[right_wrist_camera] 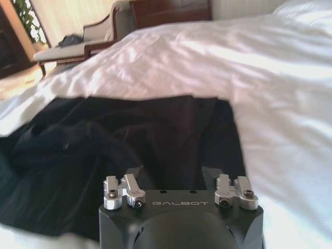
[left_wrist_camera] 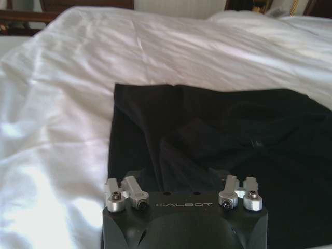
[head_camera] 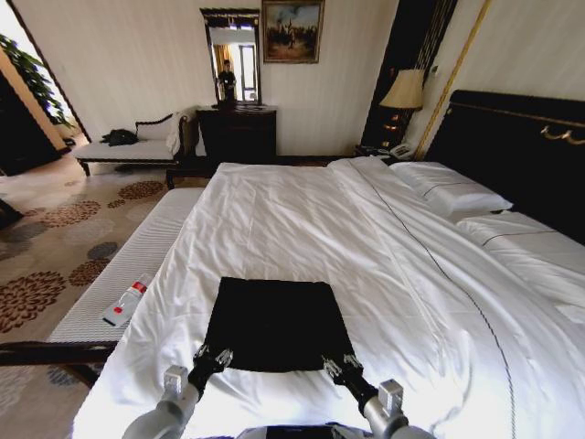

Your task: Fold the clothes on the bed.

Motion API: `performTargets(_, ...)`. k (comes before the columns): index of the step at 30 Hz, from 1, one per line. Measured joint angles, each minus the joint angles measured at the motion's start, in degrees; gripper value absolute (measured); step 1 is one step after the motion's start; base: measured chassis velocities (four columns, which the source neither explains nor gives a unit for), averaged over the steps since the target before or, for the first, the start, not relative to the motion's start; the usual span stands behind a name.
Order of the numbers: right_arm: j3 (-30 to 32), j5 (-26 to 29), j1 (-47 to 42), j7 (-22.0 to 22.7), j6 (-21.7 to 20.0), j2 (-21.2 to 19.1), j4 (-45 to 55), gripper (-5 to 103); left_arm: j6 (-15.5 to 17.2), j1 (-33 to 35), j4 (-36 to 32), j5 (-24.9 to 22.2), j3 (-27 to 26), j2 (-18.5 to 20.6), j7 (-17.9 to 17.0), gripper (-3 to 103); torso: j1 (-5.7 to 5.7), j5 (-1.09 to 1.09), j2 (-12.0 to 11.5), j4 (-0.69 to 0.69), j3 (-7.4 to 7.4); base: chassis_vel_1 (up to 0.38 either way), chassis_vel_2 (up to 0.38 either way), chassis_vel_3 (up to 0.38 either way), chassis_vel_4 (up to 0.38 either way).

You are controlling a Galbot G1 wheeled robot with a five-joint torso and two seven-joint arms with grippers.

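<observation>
The clothes, a black T-shirt (head_camera: 274, 320), lie as a flat rectangle on the near part of the bed (head_camera: 302, 219), on its white duvet. My left gripper (head_camera: 212, 357) stands at the shirt's near left corner and my right gripper (head_camera: 340, 366) at its near right corner. Both are low over the fabric's near edge. In the left wrist view the left gripper (left_wrist_camera: 181, 181) is open above the black shirt (left_wrist_camera: 223, 135), which is slightly rumpled. From the right wrist, the right gripper (right_wrist_camera: 179, 179) is likewise open over the shirt (right_wrist_camera: 129, 135).
A pale padded bench (head_camera: 137, 265) runs along the bed's left side with a bottle (head_camera: 128, 300) on it. Pillows (head_camera: 457, 192) and the dark headboard (head_camera: 521, 155) are at the right. A chaise (head_camera: 128, 151), a dresser (head_camera: 236, 133) and a lamp (head_camera: 405, 91) stand along the far wall.
</observation>
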Motion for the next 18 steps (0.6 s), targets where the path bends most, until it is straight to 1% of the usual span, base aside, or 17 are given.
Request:
performTargets(1,0.0,0.0,0.0,0.0,0.0,0.0,0.0,63,0.0,0.0,0.0,0.0,0.0,0.0,0.0,72,0.00,0.00,0.0,0.00,0.00,0.000,0.000,0.000,0.000)
performTargets(4,2.5,4.3,1.8,1.2,-1.1,-0.7,1.8,79,-0.1,-2.8,-0.6,-3.1,-1.4,-0.3,-0.7,87,0.00,0.00,0.0,0.00,0.00,0.000,0.000,0.000,0.000)
performTargets(5,3.2,6.4,2.9,1.8,-1.8,-1.0,2.2,79,0.0,-4.7,-0.6,-4.7,-1.6,-0.2,-1.0,93,0.00,0.00,0.0,0.00,0.00,0.000,0.000,0.000,0.000)
performTargets(6,4.0,9.1,4.2,2.3,-2.7,-1.3,2.4,84,0.2,-6.8,-0.3,-6.5,-1.6,0.1,-1.5,97,0.00,0.00,0.0,-0.01,0.00,0.000,0.000,0.000,0.000)
performTargets(7,4.0,9.1,4.2,2.3,-2.7,-1.3,2.4,84,0.2,-6.8,-0.3,-6.5,-1.6,0.1,-1.5,97,0.00,0.00,0.0,-0.01,0.00,0.000,0.000,0.000,0.000)
performTargets(8,5.1,13.1,6.0,3.1,-3.9,-1.8,2.6,90,0.6,-10.3,0.7,-9.0,-1.5,0.5,-2.1,99,0.00,0.00,0.0,0.01,0.01,0.000,0.000,0.000,0.000)
performTargets(9,6.0,16.3,7.6,3.6,-4.9,-2.3,2.6,95,0.9,-13.4,1.9,-11.4,-1.2,0.7,-2.5,100,0.01,0.01,0.0,-0.01,0.01,0.000,0.000,0.000,0.000)
performTargets(10,6.7,18.5,8.8,3.8,-5.5,-2.7,2.4,98,1.3,-15.9,3.2,-13.7,-0.6,0.9,-2.9,100,0.01,0.00,0.0,-0.01,0.01,0.000,0.000,0.000,0.000)
performTargets(11,6.7,18.5,8.8,3.8,-5.5,-2.7,2.4,98,1.3,-15.9,3.2,-13.7,-0.6,0.9,-2.9,100,0.01,0.00,0.0,-0.01,0.01,0.000,0.000,0.000,0.000)
performTargets(13,7.9,21.2,10.8,4.1,-6.1,-3.4,1.4,99,2.0,-21.2,6.5,-17.6,1.0,0.9,-3.3,100,0.02,-0.01,0.0,0.00,0.02,0.000,0.000,0.000,0.000)
performTargets(15,8.8,22.5,11.9,4.3,-6.4,-3.8,0.5,100,2.4,-25.9,10.3,-20.0,2.3,0.7,-3.1,100,0.02,0.00,0.0,0.00,0.01,0.000,0.000,0.000,0.000)
performTargets(16,9.0,22.6,12.1,4.3,-6.5,-3.8,0.3,100,2.5,-27.4,11.8,-20.4,2.7,0.5,-2.8,100,0.02,0.00,0.0,-0.01,0.02,0.000,0.000,0.000,0.000)
performTargets(17,9.0,22.6,12.1,4.3,-6.5,-3.8,0.3,100,2.5,-27.4,11.8,-20.4,2.7,0.5,-2.8,100,0.02,0.00,0.0,-0.01,0.02,0.000,0.000,0.000,0.000)
performTargets(18,9.3,22.9,12.3,4.4,-6.6,-3.8,-0.1,100,2.6,-29.9,14.3,-20.9,3.3,0.0,-2.1,100,0.02,-0.01,0.0,-0.01,0.02,0.000,0.000,0.000,0.000)
